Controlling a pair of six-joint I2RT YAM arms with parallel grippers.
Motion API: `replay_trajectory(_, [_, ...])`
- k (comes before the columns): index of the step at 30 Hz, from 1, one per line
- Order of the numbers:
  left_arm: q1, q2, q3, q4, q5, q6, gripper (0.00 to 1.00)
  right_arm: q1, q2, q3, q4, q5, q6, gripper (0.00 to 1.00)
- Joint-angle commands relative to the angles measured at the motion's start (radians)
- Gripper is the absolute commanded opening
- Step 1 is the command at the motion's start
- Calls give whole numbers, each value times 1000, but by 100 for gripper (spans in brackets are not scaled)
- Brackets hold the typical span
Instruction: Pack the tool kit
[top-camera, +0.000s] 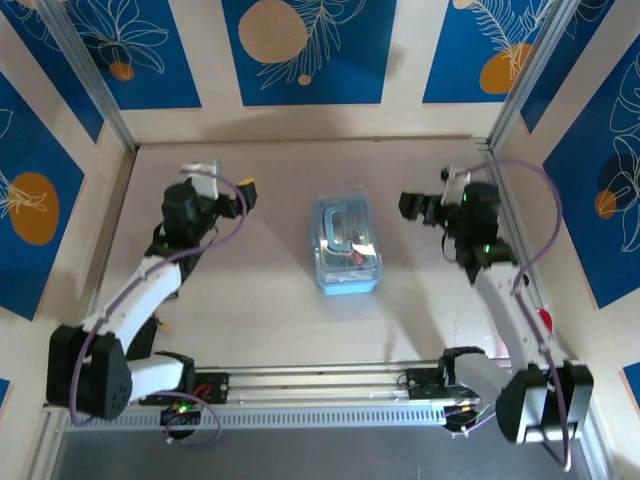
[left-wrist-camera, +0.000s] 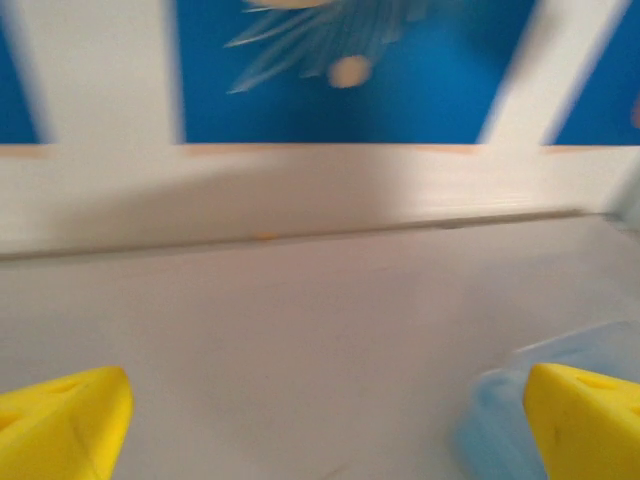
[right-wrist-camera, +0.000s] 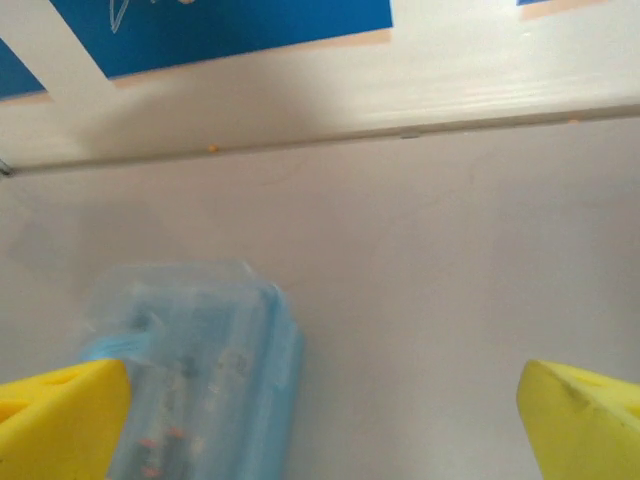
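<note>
Tool kit (top-camera: 347, 245) at the centre of the frame in the top view, with both claws spread wide and holding nothing.

In the top view the left claw (top-camera: 243, 192) hangs at centre left, well apart from the kit. In its wrist view the yellow fingertips (left-wrist-camera: 62, 425) sit in the two bottom corners with bare table (left-wrist-camera: 300, 330) between them, and a blurred blue corner of the kit (left-wrist-camera: 490, 420) lies just beside the fingertip at lower right. The right claw (top-camera: 412, 206) hangs right of centre, near the kit but not touching it. Its wrist view also shows its fingertips (right-wrist-camera: 60, 420) far apart in the bottom corners, and the kit (right-wrist-camera: 200, 370) lies at lower left beside the left-hand one. The kit is a pale blue case with small red-orange bits showing through its clear top. Blue patterned wall panels (top-camera: 300, 50) close off the upper edge.
</note>
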Motion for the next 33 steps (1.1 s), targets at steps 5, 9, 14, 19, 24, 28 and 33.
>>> replay_trajectory(5, [26, 76, -290, 299, -439, 120, 99, -23, 146, -253, 431, 116, -90, 99])
replay_trajectory(9, [48, 110, -260, 281, -441, 129, 99, -22, 346, -294, 650, 129, -53, 99])
replay_trajectory(14, [126, 145, -218, 231, -346, 138, 99, -51, 498, -260, 729, 90, -39, 99])
replay_trajectory(19, [173, 156, -203, 156, -279, 104, 100, -43, 517, -286, 791, 95, -51, 99])
replay_trajectory(24, [180, 177, -372, 431, -297, 77, 99, -43, 517, -284, 789, 93, -51, 99])
replay_trajectory(28, [181, 291, -372, 543, -176, 126, 100, -43, 517, -284, 789, 94, -50, 99])
replay_trajectory(33, [155, 374, -350, 602, -200, 154, 100, -50, 523, -281, 787, 58, -56, 99])
